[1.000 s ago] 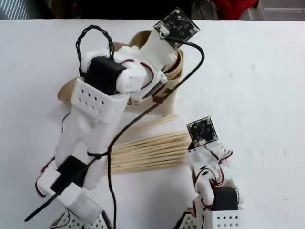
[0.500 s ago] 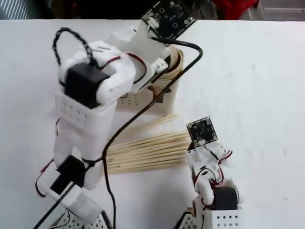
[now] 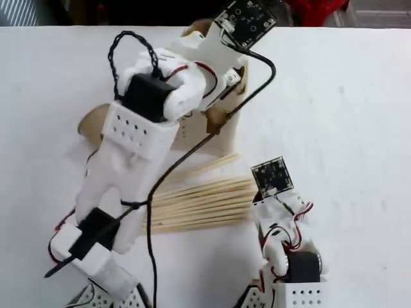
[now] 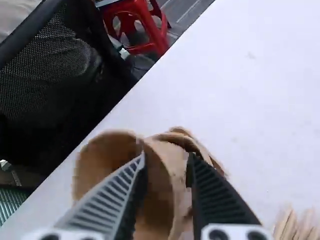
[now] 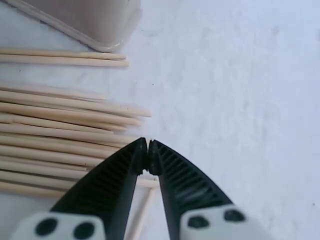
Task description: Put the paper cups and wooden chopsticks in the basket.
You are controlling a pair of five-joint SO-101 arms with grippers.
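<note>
My left gripper (image 4: pixel 165 160) is shut on the wall of a brown paper cup (image 4: pixel 155 175), one finger inside and one outside, held above the table's far edge. In the high view the left arm (image 3: pixel 138 141) stretches over the beige basket (image 3: pixel 221 141), and brown cup rims (image 3: pixel 215 117) peek out beneath its wrist. Another brown paper cup (image 3: pixel 90 120) lies beside the arm on the left. Several wooden chopsticks (image 3: pixel 199 205) lie in a bundle in front of the basket. My right gripper (image 5: pixel 148 142) is shut and empty, its tips just over the chopsticks' ends (image 5: pixel 65 135).
Two chopsticks lie apart, close to the basket's front wall (image 5: pixel 90 20). The left arm's black cable (image 3: pixel 212 138) hangs across the basket and the chopsticks. Bare white table (image 3: pixel 347 128) stretches to the right. A red stool (image 4: pixel 135 25) stands beyond the far edge.
The left arm swung left and up with the cup, then came back right over the basket. The right arm and the chopsticks have not moved.
</note>
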